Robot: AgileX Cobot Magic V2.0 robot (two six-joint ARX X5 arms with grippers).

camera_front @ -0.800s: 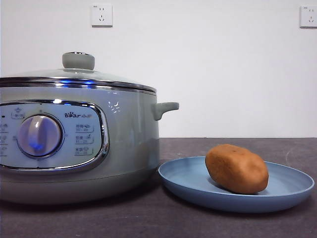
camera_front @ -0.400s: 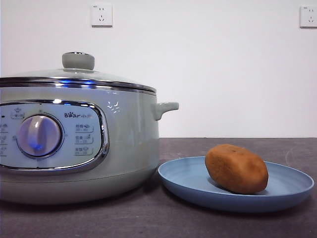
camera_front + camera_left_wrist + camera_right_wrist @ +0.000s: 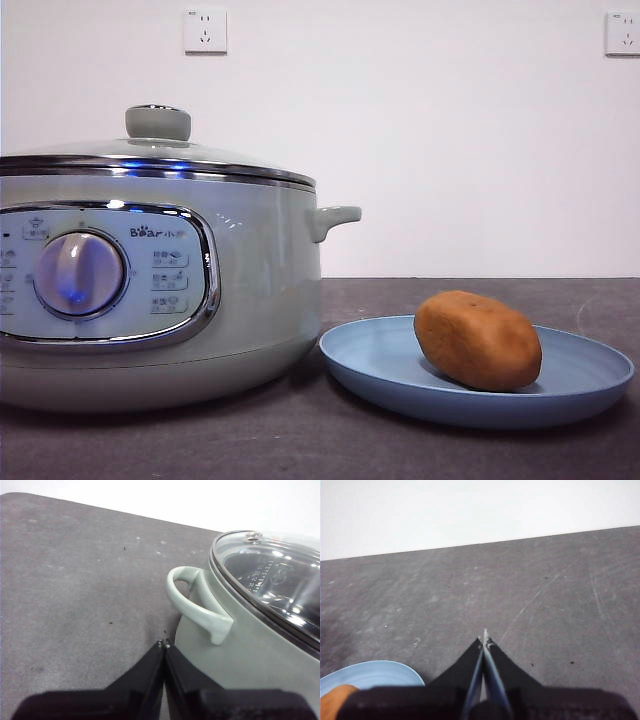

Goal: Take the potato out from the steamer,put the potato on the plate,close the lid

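Note:
The pale grey-green steamer (image 3: 150, 290) marked "Bear" stands at the left of the front view with its glass lid (image 3: 150, 150) closed on it, knob (image 3: 158, 122) on top. The orange-brown potato (image 3: 478, 340) lies on the light blue plate (image 3: 380, 365) to the steamer's right. My left gripper (image 3: 164, 645) is shut and empty, above the table beside the steamer's side handle (image 3: 197, 607); the lid (image 3: 280, 585) shows there too. My right gripper (image 3: 484, 639) is shut and empty over bare table, with the plate's rim (image 3: 375, 672) and the potato (image 3: 335, 695) beside it.
The dark grey tabletop (image 3: 480, 450) runs back to a white wall with two sockets (image 3: 205, 30). The steamer's control panel and dial (image 3: 80, 273) face the front camera. Neither arm shows in the front view.

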